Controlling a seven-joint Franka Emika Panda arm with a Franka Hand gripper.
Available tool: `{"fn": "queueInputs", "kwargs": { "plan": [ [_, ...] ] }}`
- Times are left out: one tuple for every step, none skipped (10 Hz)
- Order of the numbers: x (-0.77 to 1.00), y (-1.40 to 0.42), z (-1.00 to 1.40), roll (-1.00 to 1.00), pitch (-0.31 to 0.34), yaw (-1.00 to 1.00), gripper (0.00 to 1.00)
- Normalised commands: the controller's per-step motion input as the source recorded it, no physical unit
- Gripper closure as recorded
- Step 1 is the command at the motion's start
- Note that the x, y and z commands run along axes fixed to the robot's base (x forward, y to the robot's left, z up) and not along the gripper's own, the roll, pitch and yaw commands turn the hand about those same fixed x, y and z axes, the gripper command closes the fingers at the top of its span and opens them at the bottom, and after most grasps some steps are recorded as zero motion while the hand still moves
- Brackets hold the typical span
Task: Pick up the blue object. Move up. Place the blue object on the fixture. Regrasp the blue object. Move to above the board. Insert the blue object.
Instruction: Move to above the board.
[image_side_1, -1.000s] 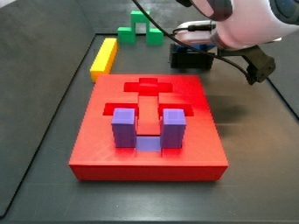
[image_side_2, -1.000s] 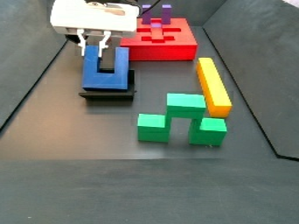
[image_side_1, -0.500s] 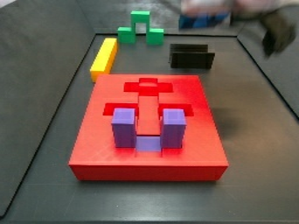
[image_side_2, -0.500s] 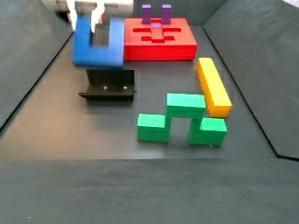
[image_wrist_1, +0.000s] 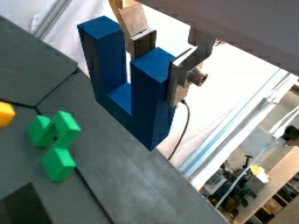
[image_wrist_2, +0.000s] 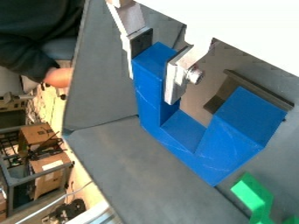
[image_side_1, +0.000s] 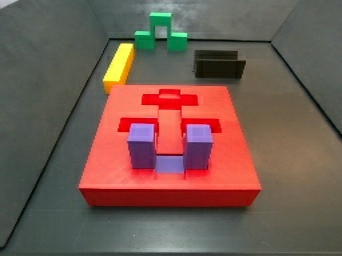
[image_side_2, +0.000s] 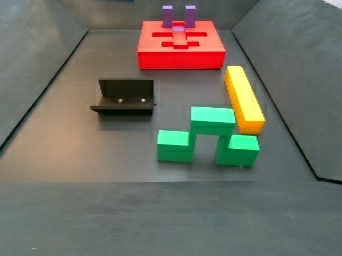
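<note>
The blue object (image_wrist_1: 128, 87) is a dark-blue U-shaped block, and both wrist views show it hanging well above the floor. My gripper (image_wrist_1: 162, 61) is shut on one of its prongs. The silver fingers press that prong from both sides, and the other prong stands free (image_wrist_2: 251, 118). My gripper (image_wrist_2: 158, 63) and the blue object are out of both side views. The black fixture (image_side_1: 219, 65) stands bare on the floor (image_side_2: 124, 98). The red board (image_side_1: 114, 130) lies in the middle of the floor (image_side_2: 181, 58).
A purple U-shaped block (image_side_1: 170, 147) sits in the board's near recess (image_side_2: 178, 14). The yellow bar (image_side_1: 120, 65) and green block (image_side_1: 164, 34) lie beyond the board. In a side view the green block (image_side_2: 206, 135) lies beside the yellow bar (image_side_2: 243, 98).
My gripper has lifted the blue object off the fixture and risen out of both side views. The fixture now stands bare.
</note>
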Motion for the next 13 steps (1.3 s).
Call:
{"fn": "queueInputs", "kwargs": {
  "plan": [
    [-1.27,-1.4,0.3,-1.0,0.114,-0.1,1.0],
    [-1.3,-1.4,0.31,-1.0,0.101,-0.09,1.0],
    [-1.37,-1.4,0.32,-1.0,0.087,-0.08,1.0],
    [-1.4,-1.36,0.28,-1.0,0.088,-0.07,1.0],
    [-1.4,-1.36,0.29,-1.0,0.095,-0.07,1.0],
    [-0.96,-0.92,0.19,-1.0,0.1,-0.06,1.0],
    [-0.58,-0.54,0.1,-1.0,0.106,-0.05,1.0],
    [-0.26,-0.2,0.04,-1.0,0.109,-0.04,1.0],
    [-0.18,-0.11,0.02,-1.0,0.107,-0.04,1.0],
    [-0.13,-0.05,0.03,-1.0,0.092,-0.03,1.0],
    [-0.08,0.02,0.01,-1.0,0.076,-0.02,1.0],
    [-0.06,0.03,0.0,-1.0,0.065,-0.01,1.0],
    [-0.05,0.03,0.0,-0.86,0.043,-0.01,1.0]
  ]
}}
